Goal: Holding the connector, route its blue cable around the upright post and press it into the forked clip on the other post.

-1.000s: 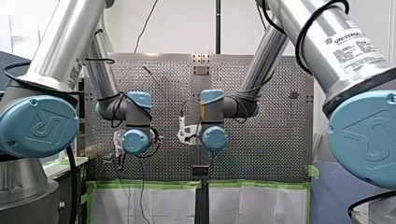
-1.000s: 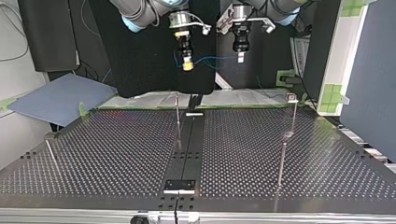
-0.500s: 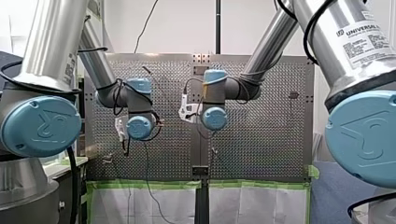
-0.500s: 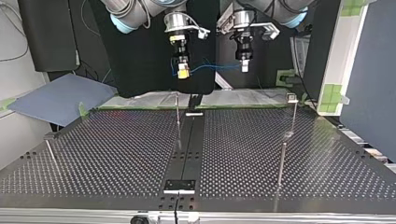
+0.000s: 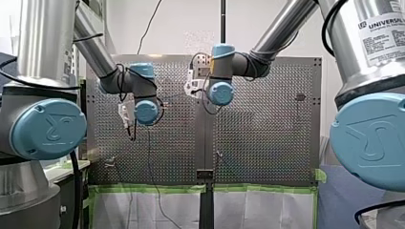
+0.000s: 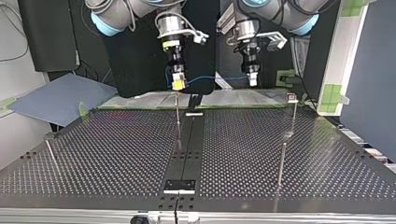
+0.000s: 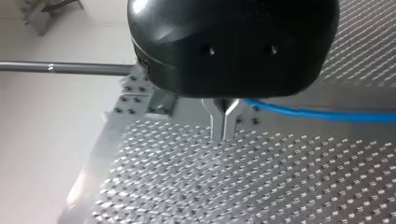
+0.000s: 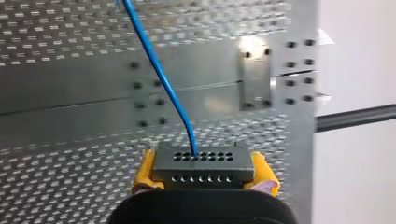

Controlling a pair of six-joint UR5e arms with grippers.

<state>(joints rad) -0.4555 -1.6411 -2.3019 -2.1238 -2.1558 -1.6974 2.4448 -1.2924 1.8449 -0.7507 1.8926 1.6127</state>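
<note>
In the top view my right gripper, with yellow pads, hangs just above the tip of the thin middle post. It is shut on a dark grey connector, seen between the pads in the right wrist view. The blue cable runs from the connector across to my left gripper. In the left wrist view that gripper's metal fingers are shut, with the cable leaving sideways from them. A post with a small clip head stands at the top view's right.
The perforated table has a dark centre strip with a small bracket near the camera. A short leaning post stands at the top view's left. A blue pad lies beyond the table's far left corner.
Both arms have come higher and nearer the posts in the top view, carrying the connector and cable. My right gripper has gone up to just over the middle post.
</note>
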